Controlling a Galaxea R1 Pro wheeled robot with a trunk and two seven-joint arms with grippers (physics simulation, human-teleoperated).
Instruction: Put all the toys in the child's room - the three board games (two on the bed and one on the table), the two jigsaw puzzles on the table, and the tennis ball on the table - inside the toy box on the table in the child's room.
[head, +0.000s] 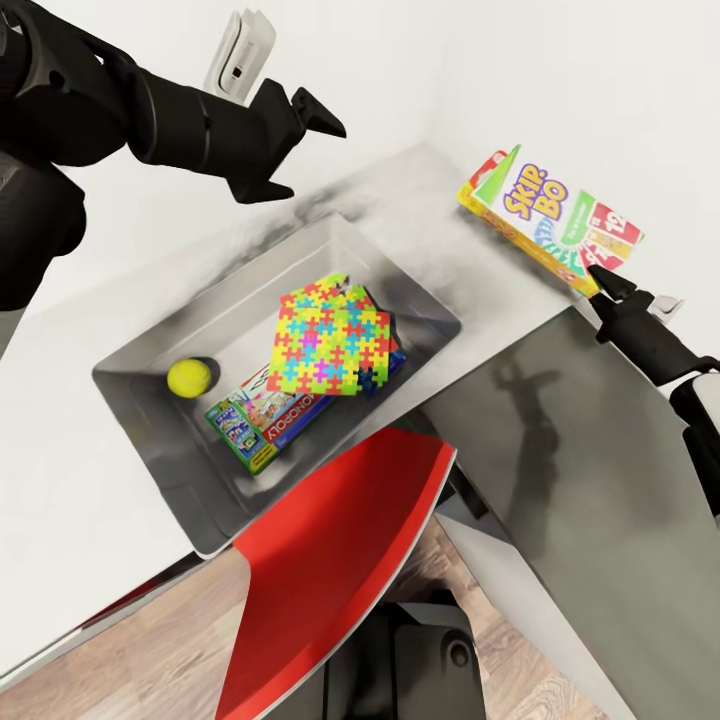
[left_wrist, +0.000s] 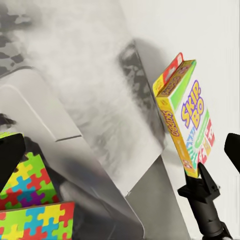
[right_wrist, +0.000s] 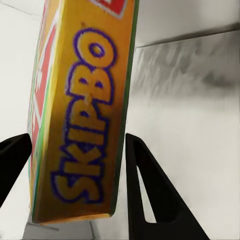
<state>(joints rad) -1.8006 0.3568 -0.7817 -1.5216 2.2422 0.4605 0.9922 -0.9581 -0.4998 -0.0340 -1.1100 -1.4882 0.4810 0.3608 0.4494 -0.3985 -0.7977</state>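
The light grey toy box (head: 300, 255) sits on the table (head: 60, 400). Inside it lie the tennis ball (head: 190, 377), a Monopoly board game (head: 265, 425) and the jigsaw puzzles (head: 330, 340) stacked over a blue box edge (head: 396, 362). My right gripper (head: 600, 275) is shut on a corner of the yellow-green-red Skip-Bo board game (head: 545, 215), held in the air beyond the bin's far right end. The wrist view shows that box (right_wrist: 85, 115) clamped between the fingers (right_wrist: 145, 190). My left gripper (head: 315, 160) hangs open above the bin's far side, facing the Skip-Bo box (left_wrist: 187, 115).
A red chair back (head: 330, 560) stands against the table's front edge by the bin. The dark grey table section (head: 580, 450) lies under my right arm. White walls meet in a corner behind the table. Wooden floor (head: 120, 660) shows below.
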